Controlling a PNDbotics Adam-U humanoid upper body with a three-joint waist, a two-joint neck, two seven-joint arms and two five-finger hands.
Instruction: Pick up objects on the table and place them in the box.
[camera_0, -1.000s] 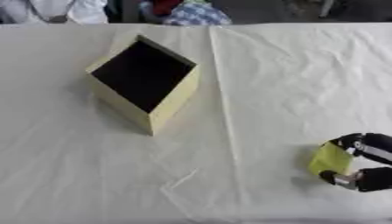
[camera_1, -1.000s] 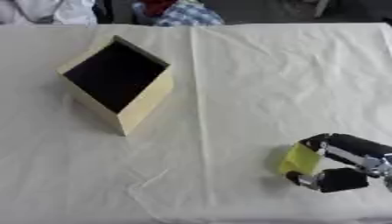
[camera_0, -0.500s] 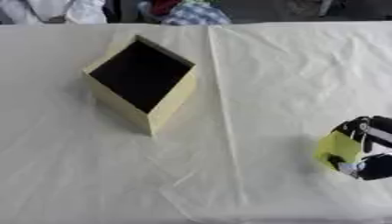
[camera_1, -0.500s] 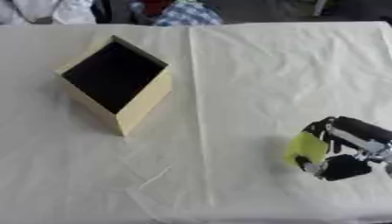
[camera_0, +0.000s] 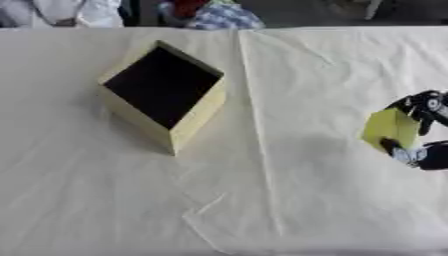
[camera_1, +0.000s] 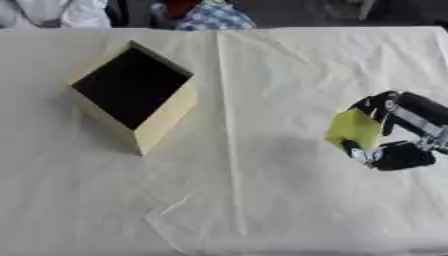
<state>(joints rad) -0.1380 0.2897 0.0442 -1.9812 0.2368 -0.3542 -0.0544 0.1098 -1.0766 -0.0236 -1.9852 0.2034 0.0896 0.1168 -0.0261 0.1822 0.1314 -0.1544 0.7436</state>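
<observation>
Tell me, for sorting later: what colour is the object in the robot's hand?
Yellow-green object, held by the right hand; clearest in the right eye view.

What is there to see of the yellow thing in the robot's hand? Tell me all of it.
The yellow object is a small, flat-faced piece of pale yellow-green, roughly square, matte; what it is made of cannot be told. It is held tilted, its broad face turned toward the box, at the table's right side. The right hand pinches it, dark fingers curled over its top edge and the thumb under its lower corner. It appears to be lifted just above the white cloth. Its back is hidden.
</observation>
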